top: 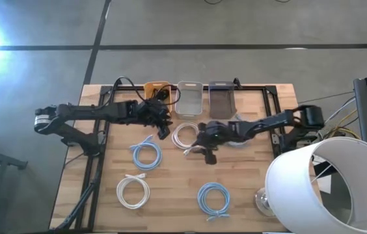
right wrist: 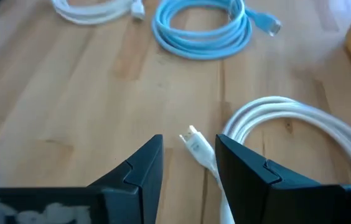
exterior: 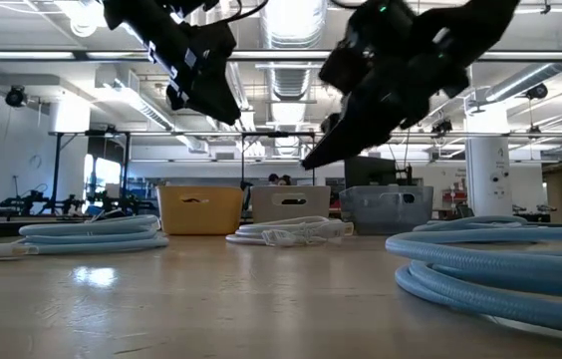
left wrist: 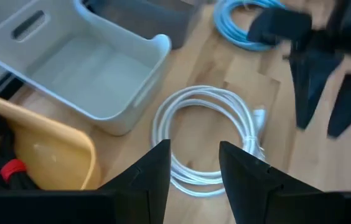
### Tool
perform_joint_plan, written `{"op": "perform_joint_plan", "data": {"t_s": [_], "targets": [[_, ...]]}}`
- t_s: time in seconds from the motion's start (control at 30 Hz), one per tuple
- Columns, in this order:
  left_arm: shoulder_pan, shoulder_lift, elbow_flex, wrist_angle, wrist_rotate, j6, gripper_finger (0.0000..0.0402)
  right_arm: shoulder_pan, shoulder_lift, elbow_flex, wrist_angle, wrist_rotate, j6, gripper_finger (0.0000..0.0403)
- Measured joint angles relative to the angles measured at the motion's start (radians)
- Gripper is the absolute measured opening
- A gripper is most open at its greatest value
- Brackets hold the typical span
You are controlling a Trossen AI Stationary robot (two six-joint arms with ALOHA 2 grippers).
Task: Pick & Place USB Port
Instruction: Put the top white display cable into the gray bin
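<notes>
Two end effectors hang above the worktop, both with fingers apart and holding nothing. Left end effector hovers near the yellow bin, just beside the white cable coil. Right end effector hovers over that coil's free end, its connector lying between the fingers, untouched.

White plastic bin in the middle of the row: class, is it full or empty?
Empty. In the left wrist view the white plastic bin shows only its bare floor, while the yellow bin beside it holds black cable.
</notes>
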Motion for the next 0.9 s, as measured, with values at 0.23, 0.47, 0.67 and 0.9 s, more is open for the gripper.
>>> {"op": "perform_joint_plan", "data": {"t_s": [0.23,0.47,0.67,0.9], "targets": [[0.000,0.000,0.000,0.000,-0.024,-0.001,0.0140,-0.012,0.188,0.157,-0.154,0.039,-0.019,0.0139],[0.000,0.000,0.000,0.000,-0.024,0.000,0.0140,-0.012,0.284,0.263,-0.309,0.215,-0.004,0.0127],[0.000,0.000,0.000,0.000,-0.024,0.010,0.0140,0.003,0.289,0.292,-0.325,0.218,-0.025,0.0125],[0.000,0.000,0.000,0.006,-0.024,0.015,0.0140,0.027,0.220,0.275,-0.306,0.348,-0.068,0.0127]]}}
